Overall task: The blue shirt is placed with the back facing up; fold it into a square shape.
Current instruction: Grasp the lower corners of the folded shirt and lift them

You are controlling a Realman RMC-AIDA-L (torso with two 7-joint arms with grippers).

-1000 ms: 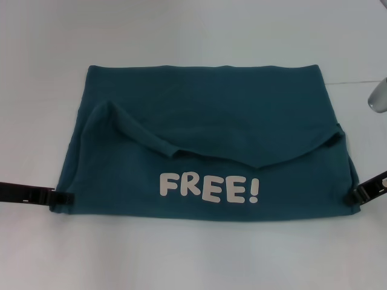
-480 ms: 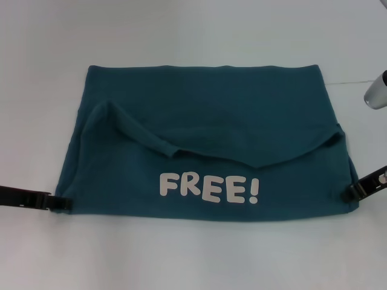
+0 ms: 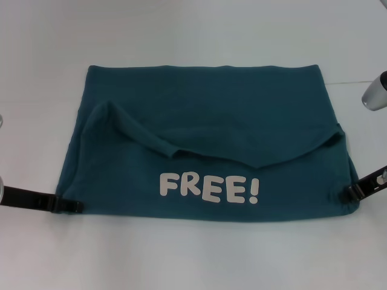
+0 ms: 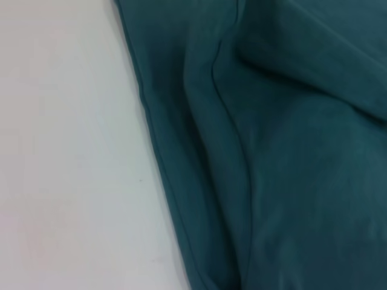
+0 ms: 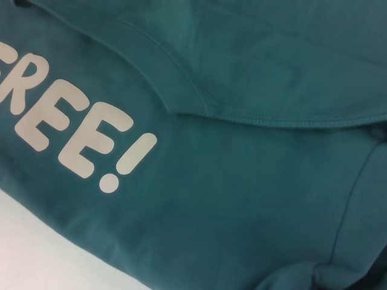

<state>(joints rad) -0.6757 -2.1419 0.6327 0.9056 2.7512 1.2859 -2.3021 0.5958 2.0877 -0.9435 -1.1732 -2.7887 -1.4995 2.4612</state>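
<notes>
The blue shirt [image 3: 205,127] lies flat on the white table, dark teal, with its far part folded toward me over the near part. White letters "FREE!" [image 3: 208,188] show on the near part, also in the right wrist view [image 5: 72,145]. My left gripper [image 3: 69,205] sits low at the shirt's near left corner. My right gripper [image 3: 352,193] is at the near right corner, where the fabric [image 5: 314,277] bunches and creases as if pinched. The left wrist view shows only the shirt's left edge and folds [image 4: 242,151].
The white table [image 3: 193,30] surrounds the shirt on all sides. A grey metal part of the right arm [image 3: 376,93] hangs at the far right edge. A loose sleeve fold [image 3: 127,130] rises a little on the shirt's left half.
My left gripper has slid right and nearer along the shirt's near left corner. The right gripper has crept slightly inward, and small creases have appeared beside it.
</notes>
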